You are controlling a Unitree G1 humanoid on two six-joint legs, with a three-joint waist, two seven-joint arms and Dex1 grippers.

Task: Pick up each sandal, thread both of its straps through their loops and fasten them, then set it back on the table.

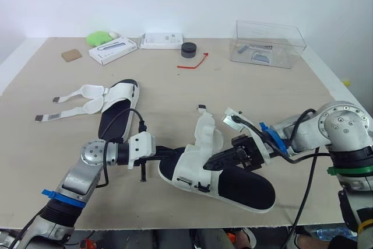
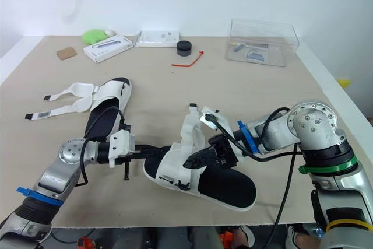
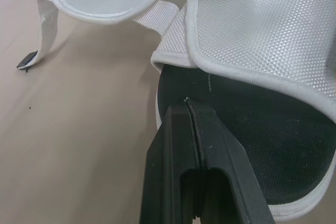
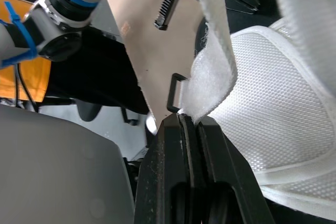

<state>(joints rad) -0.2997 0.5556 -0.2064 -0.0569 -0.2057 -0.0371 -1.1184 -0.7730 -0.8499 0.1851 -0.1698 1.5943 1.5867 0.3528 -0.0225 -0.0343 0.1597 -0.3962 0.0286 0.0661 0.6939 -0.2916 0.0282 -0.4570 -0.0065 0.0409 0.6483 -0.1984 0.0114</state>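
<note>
Right wrist view has the right pincer (image 4: pixel 190 120) clamped tight on a white fuzzy strap (image 4: pixel 214 51). It pinches the strap right at the fingertips, and a black loop (image 4: pixel 176 92) sits just beside the pinch point. The left pincer (image 3: pixel 187 104) has its fingers pressed together with nothing I can make out between them, tips at the edge of the black footbed.

Both are on the near sandal (image 1: pixel 239 186), which is at the near middle of the desk (image 1: pixel 175 94) with its white upper flaps standing up. The left pincer comes in at its left end, the right one from the right side.

The second sandal (image 1: pixel 116 112) lies farther back and to the left, flat on the desk. Its two loose straps (image 1: pixel 73 102) are spread out to the left, unfastened.

Along the far edge there's a clear box (image 1: pixel 268 44) on the right, with a black puck (image 1: pixel 188 49) and a red tie (image 1: pixel 194 62) around the middle. A white box (image 1: pixel 113 50), another white box (image 1: pixel 162 40), a green lump (image 1: pixel 100 38) and a brown square (image 1: pixel 71 55) are toward the left.
</note>
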